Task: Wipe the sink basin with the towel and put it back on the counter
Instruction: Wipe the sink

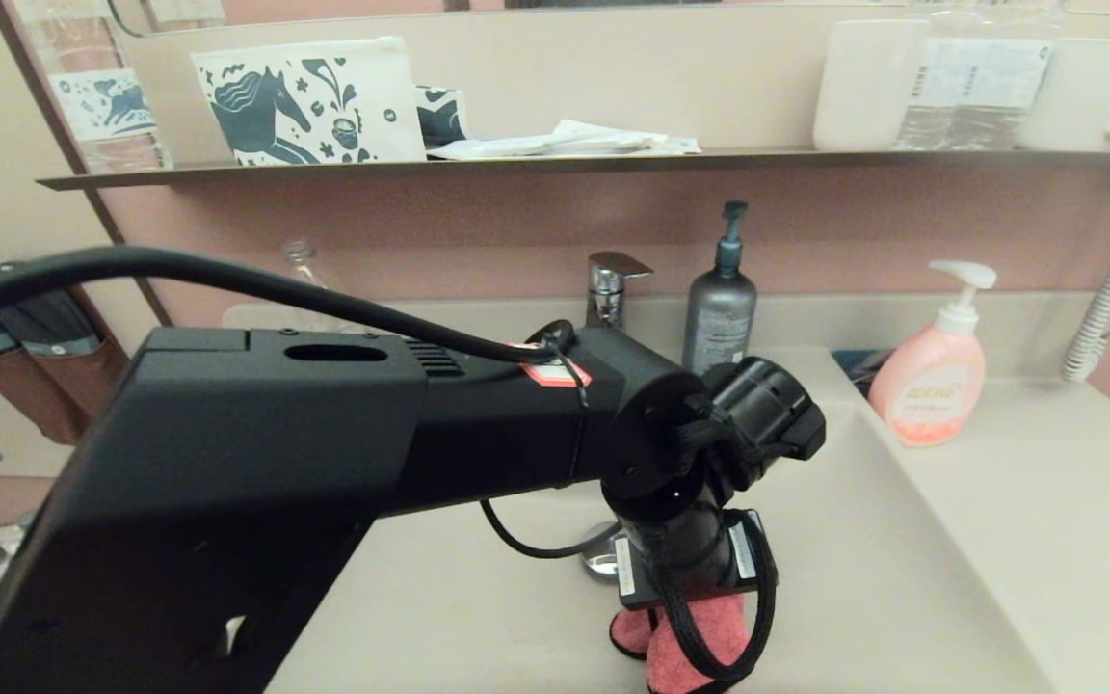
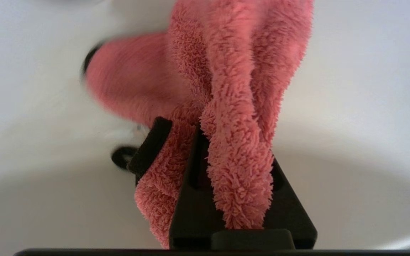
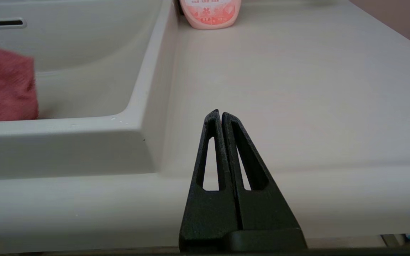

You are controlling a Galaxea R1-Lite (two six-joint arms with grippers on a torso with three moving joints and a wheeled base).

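My left arm reaches down into the beige-cream sink basin, and its gripper is shut on the coral-red fuzzy towel. The cloth bunches between the black fingers and spreads out onto the basin floor. From the head, the towel shows under the wrist, near the front of the basin, just beside the chrome drain plug. The towel also shows inside the basin, below the overflow slot. My right gripper is shut and empty, parked before the counter front edge.
A chrome faucet stands behind the basin with a grey pump bottle beside it. A pink soap bottle stands on the counter to the right. A dark wall shelf above carries a pouch, mugs and bottles.
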